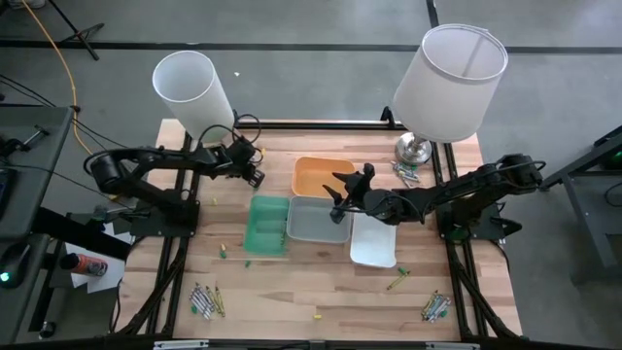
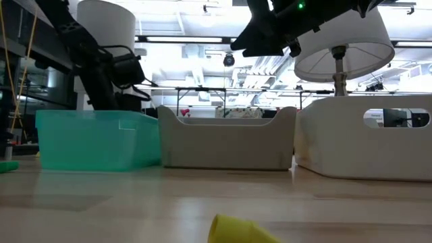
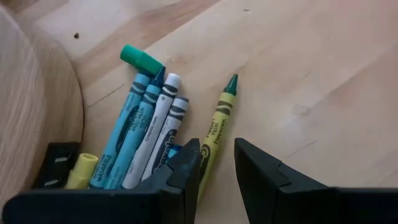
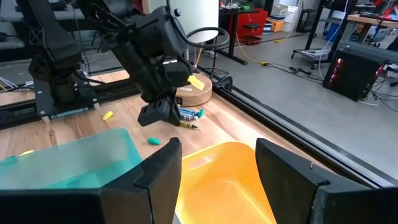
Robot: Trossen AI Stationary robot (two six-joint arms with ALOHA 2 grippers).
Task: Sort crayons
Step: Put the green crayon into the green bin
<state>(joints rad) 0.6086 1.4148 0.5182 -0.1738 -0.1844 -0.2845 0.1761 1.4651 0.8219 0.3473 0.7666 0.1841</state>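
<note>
Left wrist view: crayons (image 3: 149, 134) half-hidden

Wooden table top (image 1: 292, 292), light planks, dark frame rails at back and sides. Four small plastic trays grouped near centre: orange tray (image 1: 321, 175) rearmost; green tray (image 1: 266, 226) to its front left; grey tray (image 1: 317, 220) just beside the green one; white tray (image 1: 373, 243) to the grey tray's right. Two lamps at the rear corners: left lampshade (image 1: 192, 87) white, tilted; right lampshade (image 1: 449, 82) white, on a metal base (image 1: 413, 149). Round wooden disc (image 4: 194, 93) at rear left, possibly the left lamp's base. Yellow cable (image 1: 64, 68) on the floor beyond.
</note>
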